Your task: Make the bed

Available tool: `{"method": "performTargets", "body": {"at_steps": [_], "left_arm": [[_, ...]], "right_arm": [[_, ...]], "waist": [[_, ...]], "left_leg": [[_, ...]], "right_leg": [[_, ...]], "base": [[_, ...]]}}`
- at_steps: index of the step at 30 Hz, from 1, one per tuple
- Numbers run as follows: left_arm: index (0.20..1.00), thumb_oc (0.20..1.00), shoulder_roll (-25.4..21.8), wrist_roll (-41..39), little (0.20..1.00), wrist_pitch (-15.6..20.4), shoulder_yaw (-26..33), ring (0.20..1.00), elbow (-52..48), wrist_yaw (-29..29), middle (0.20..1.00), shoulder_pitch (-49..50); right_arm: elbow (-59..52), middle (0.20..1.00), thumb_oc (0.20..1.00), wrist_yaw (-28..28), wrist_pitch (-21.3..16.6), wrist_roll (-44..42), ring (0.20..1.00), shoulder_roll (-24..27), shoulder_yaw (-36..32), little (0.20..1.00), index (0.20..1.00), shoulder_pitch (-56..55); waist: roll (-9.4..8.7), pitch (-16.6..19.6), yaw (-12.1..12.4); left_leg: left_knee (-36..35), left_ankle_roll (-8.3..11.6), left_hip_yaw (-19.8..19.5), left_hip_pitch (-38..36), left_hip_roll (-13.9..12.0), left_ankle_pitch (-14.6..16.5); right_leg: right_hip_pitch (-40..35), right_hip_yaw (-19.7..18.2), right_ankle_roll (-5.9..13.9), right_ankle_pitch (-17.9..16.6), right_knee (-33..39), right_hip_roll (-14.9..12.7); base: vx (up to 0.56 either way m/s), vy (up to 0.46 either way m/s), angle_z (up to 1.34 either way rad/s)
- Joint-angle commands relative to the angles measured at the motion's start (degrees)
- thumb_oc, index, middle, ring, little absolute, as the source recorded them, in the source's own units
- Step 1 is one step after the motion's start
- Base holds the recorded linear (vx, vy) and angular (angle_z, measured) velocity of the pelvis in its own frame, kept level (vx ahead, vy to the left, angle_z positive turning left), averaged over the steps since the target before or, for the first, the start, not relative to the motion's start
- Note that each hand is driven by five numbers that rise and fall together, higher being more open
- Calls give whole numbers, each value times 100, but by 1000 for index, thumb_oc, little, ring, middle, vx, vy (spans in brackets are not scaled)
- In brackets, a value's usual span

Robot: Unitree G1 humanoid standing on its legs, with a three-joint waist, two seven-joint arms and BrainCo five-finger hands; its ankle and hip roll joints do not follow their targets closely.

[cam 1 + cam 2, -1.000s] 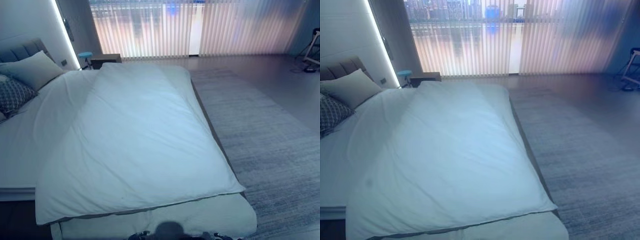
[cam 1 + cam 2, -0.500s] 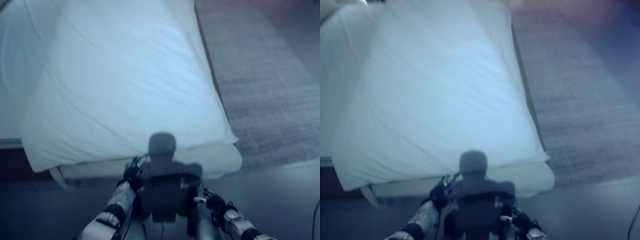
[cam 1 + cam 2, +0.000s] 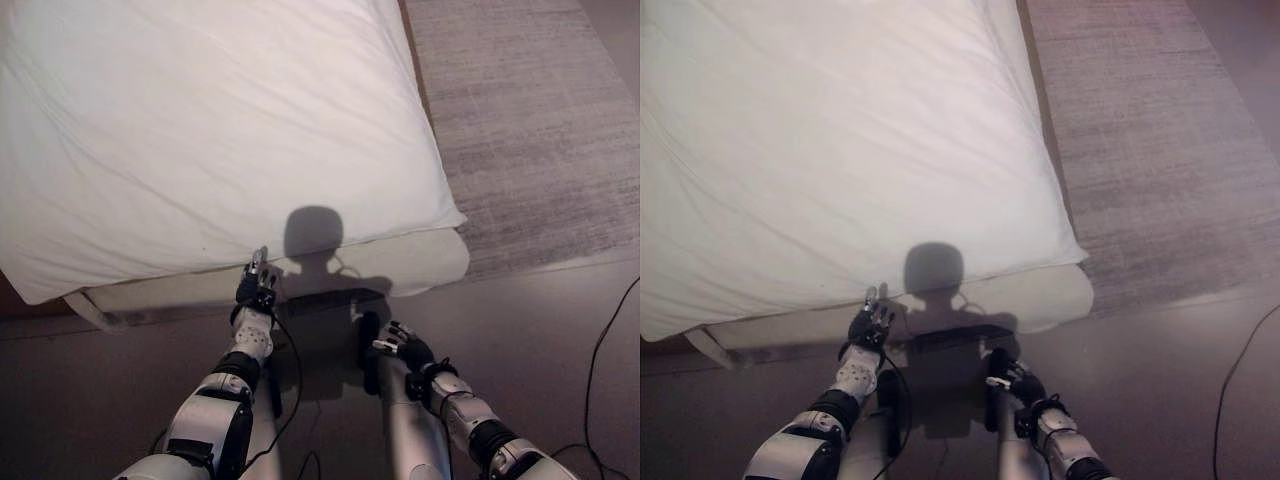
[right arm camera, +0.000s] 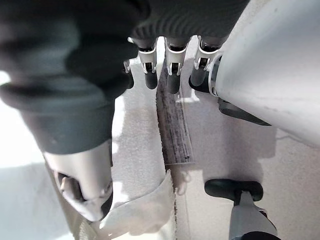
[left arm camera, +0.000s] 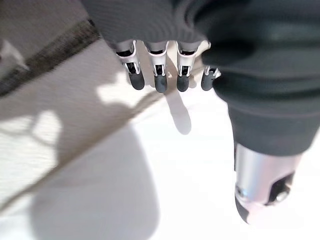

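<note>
bed: a wide mattress (image 3: 420,268) in a pale cream cover, seen from its foot end, standing on a dark floor (image 3: 560,330)
duvet: a big white, softly wrinkled duvet (image 3: 220,130) is spread over most of the bed, its lower hem lying just short of the foot edge, so a strip of mattress is left showing below it
left hand: the left hand (image 3: 255,285) is held up at the foot of the bed, right by the duvet hem; fingers (image 5: 159,80) are seen straight and relaxed, nothing is gripped
right hand: the right hand (image 3: 400,345) is kept low over the floor, close by the bed's foot edge; fingers look loose, nothing is held
rug: a grey woven rug (image 3: 530,140) is laid along the bed's right side
</note>
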State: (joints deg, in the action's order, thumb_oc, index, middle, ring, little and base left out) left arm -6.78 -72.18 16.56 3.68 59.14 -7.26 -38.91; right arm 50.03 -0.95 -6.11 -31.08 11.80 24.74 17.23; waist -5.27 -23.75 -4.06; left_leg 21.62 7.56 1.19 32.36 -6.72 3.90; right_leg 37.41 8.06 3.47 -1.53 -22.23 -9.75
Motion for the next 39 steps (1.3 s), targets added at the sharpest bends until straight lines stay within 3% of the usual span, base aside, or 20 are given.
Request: {"method": "performTargets", "body": {"at_steps": [1,16,21,27,35,39], "left_arm": [[1000,1000,-136,-103,1000,300,158,1000,126,-390,1000,-381],[1000,1000,-311,-525,1000,494,588,1000,171,-946,1000,-751],[1000,1000,-381,-538,1000,510,620,1000,218,-1067,1000,-847],[1000,1000,-795,-407,1000,413,607,1000,370,-1089,1000,-1131],[1000,1000,-717,-274,1000,389,549,1000,381,-1295,1000,-1105],[1000,1000,-974,-205,1000,320,479,1000,436,-1226,1000,-1338]], "right_arm": [[-377,1000,1000,-105,-202,-150,1000,-27,238,1000,1000,-178],[-767,1000,1000,-250,-193,-111,1000,35,434,1000,1000,128],[-866,1000,1000,-256,-192,-90,1000,47,495,1000,1000,112],[-957,1000,1000,-219,-179,-113,1000,76,591,1000,1000,189],[-1172,1000,1000,-224,-189,-112,1000,133,644,1000,1000,186],[-1334,1000,1000,-143,-160,-95,1000,221,742,1000,1000,213]], "waist": [[-73,253,-60],[-193,-286,22],[-233,-308,34],[-287,-294,23],[-289,-366,29],[-341,-419,-13]], "left_leg": [[-411,-366,44,397,344,-473],[-336,-426,115,261,377,-389],[-327,-419,77,300,388,-398],[-225,-407,88,496,388,-375],[-180,-421,59,630,413,-384],[-128,-417,83,728,396,-379]], "right_leg": [[105,123,233,73,111,139],[-78,130,325,97,136,93],[-76,178,309,115,146,81],[82,160,306,95,94,91],[180,158,295,73,95,74],[278,116,301,37,83,83]], "base": [[40,32,1],[45,34,-1],[17,2,0],[0,0,0],[0,0,0],[-27,13,0]]}}
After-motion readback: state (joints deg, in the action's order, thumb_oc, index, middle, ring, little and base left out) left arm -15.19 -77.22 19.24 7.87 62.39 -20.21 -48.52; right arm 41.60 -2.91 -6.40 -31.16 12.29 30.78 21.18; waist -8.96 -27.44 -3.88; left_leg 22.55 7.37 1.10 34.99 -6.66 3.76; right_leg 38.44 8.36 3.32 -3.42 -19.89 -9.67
